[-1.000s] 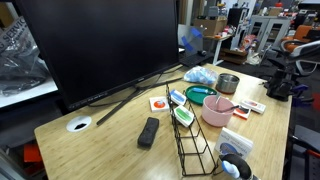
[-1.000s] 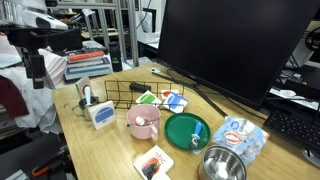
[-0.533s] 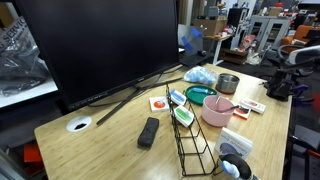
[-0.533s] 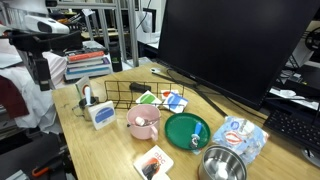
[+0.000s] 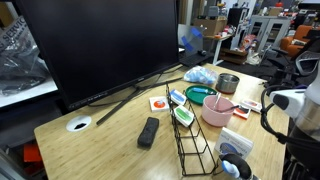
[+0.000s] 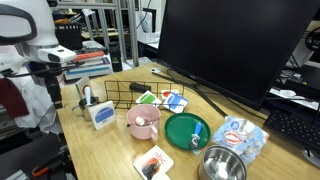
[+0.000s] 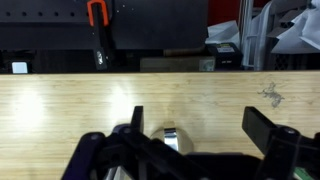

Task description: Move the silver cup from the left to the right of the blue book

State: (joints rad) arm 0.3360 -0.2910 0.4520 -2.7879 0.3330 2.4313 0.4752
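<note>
The silver cup (image 5: 228, 83) is a short shiny metal cup standing at the far end of the wooden table, beside a blue plastic bag (image 5: 199, 75); it also shows at the near edge in an exterior view (image 6: 222, 165). A small blue-and-white book (image 6: 176, 100) leans in the wire rack near the monitor foot. My gripper (image 7: 200, 125) is open and empty, its two black fingers over bare wood at the other table end, far from the cup. It hangs from the arm by the table's end in an exterior view (image 6: 52, 88).
A pink bowl (image 6: 143, 121) and a teal plate (image 6: 187, 130) sit between the book and the cup. A wire rack (image 5: 195, 140), a black remote (image 5: 148, 131), a red-and-white card (image 6: 153, 160) and a large monitor (image 5: 100, 45) crowd the table.
The arm has swung and lowered toward the rack end of the table; its white link now fills the edge of both exterior views. The objects have not moved.
</note>
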